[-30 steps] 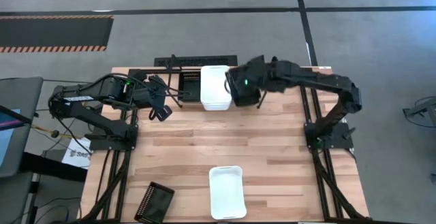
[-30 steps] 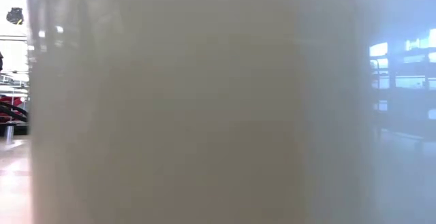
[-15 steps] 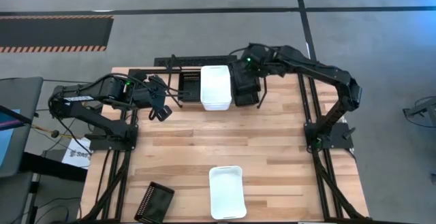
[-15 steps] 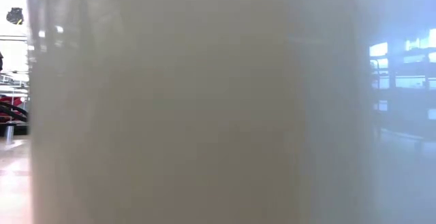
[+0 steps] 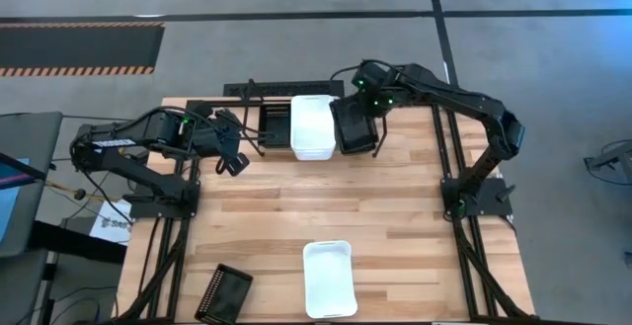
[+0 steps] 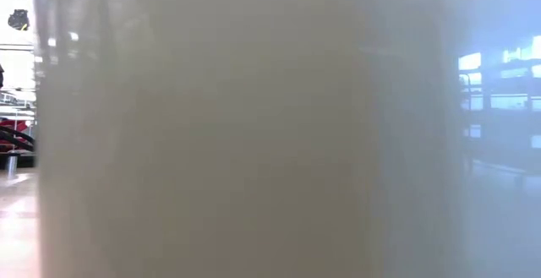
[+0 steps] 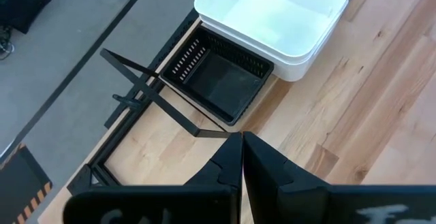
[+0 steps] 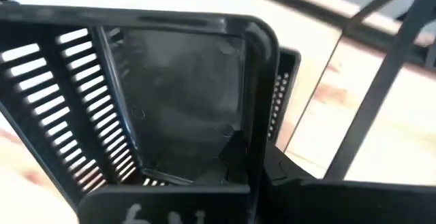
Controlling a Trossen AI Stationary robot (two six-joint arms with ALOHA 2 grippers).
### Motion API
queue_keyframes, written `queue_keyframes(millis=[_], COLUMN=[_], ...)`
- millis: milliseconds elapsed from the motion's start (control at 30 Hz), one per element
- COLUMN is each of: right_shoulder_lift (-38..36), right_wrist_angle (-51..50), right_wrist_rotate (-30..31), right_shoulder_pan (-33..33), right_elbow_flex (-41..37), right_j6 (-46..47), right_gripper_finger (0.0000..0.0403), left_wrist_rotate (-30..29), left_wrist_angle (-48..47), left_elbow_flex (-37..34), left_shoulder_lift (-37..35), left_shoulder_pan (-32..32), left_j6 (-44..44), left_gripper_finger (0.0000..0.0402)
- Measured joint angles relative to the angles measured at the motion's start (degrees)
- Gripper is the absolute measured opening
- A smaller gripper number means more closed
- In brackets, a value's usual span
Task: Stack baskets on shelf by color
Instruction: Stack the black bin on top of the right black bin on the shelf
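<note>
While the right tool [image 5: 357,118] holds a black basket [image 8: 157,94] by its rim, pinched tight on the wall, that basket hangs tilted over the black stack [image 5: 357,135] at the far edge of the desk [image 5: 326,206], just right of the white stack [image 5: 312,125]. In the right wrist view another black basket shows close beneath the held one, so the nesting looks begun but not finished.

To do this step well, I would level the basket first, square its corners with the one under it, then lower it straight so the walls slide in without catching on the mesh slots. The rack wires [image 8: 381,81] stand close beside it, so the lowering should keep clear of them, and the grip should loosen only once the basket sits flat.

The left tool [image 5: 235,163] is clenched on nothing and waits near the far left corner, beside the second black pile [image 7: 221,81] that sits in the rack touching the white stack.

Left to sort, judging by the layout: one white basket [image 5: 329,278] at the near edge and one black basket [image 5: 222,291] toward the near left corner. The low view is blocked by a pale surface.
</note>
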Motion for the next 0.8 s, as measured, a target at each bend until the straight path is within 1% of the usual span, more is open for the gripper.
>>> queue_keyframes(millis=[233,533,700,800], right_shoulder_lift=[0.18,0.24,0.26,0.26], right_wrist_angle=[3.25,10.8,11.95,12.69], right_wrist_rotate=[-2.02,-5.61,-7.57,-7.77], right_shoulder_pan=[-3.0,-5.85,-7.17,-7.23], right_elbow_flex=[-6.09,-10.43,-12.93,-14.28], right_j6=[-0.2,-0.2,-0.22,-0.19], right_gripper_finger=[0.0003,0.0003,0.0003,0.0003], left_wrist_rotate=[0.02,0.04,0.04,0.04], left_wrist_angle=[0.0,0.0,0.0,0.0], left_elbow_flex=[0.0,0.0,0.0,0.0], left_shoulder_lift=[0.0,0.0,0.0,0.0], left_shoulder_pan=[0.0,0.0,0.0,0.0], left_j6=[0.0,-0.02,-0.05,-0.06], left_gripper_finger=[0.0,0.0,0.0,0.0])
